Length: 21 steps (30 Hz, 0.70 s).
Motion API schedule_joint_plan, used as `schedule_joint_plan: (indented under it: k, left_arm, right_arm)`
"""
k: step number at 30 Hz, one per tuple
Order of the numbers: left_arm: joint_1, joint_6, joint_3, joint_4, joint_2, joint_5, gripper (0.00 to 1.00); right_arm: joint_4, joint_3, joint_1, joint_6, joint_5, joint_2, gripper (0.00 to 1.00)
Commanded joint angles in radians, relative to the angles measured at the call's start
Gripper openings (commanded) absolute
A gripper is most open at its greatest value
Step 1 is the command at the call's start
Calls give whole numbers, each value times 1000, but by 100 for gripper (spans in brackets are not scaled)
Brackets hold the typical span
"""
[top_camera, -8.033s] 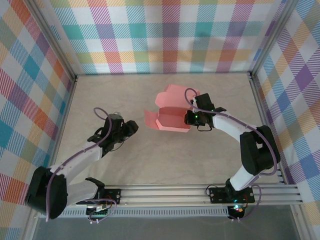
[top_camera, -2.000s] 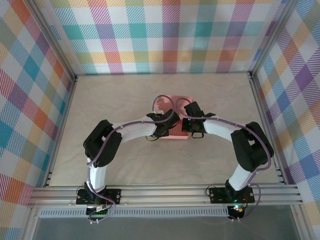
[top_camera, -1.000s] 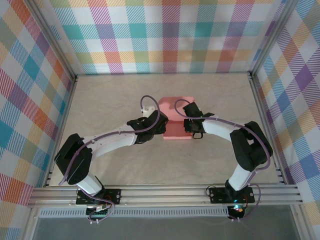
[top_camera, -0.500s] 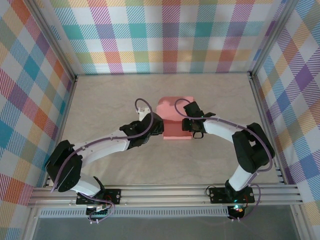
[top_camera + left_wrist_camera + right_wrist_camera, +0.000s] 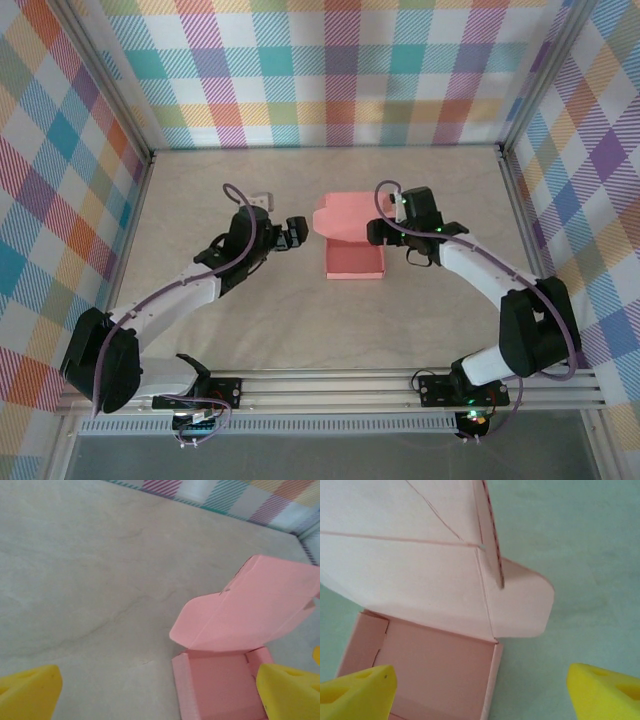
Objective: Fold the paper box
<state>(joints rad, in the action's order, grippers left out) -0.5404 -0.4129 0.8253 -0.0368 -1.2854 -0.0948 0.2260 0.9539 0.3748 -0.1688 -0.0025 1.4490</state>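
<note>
The paper box (image 5: 352,250) is lying on the desk (image 5: 230,320) between the hands, its lid (image 5: 250,600) tilting up over an open tray (image 5: 435,670). The left hand (image 5: 292,231) is hovering just beside its left edge, fingers spread wide. The right hand (image 5: 374,232) is sitting at its right edge, also spread wide and gripping nothing.

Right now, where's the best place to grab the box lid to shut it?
Probably its rounded side ear, left gripper coming from the left: the lid stands tilted up over the tray, so that thin ear hangs free for open jaws to straddle.
</note>
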Motion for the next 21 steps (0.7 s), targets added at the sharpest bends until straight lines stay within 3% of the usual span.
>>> schedule_joint_plan:
  k: [1, 4, 9, 16, 21]
  left_arm:
    - [34, 74, -15, -81, 6, 159, 99]
    - [34, 122, -22, -76, 11, 178, 100]
    - [34, 156, -41, -57, 28, 197, 100]
    - [34, 193, -72, -64, 33, 219, 100]
    - [34, 219, -56, -28, 29, 242, 100]
  right_arm:
    - [18, 40, -33, 215, -197, -23, 88]
    - [79, 95, -78, 347, -306, -3, 88]
    - [150, 179, -163, 452, -374, 61, 88]
    - [293, 286, -197, 713, -493, 170, 89]
    - [472, 444, -223, 804, -544, 302, 89]
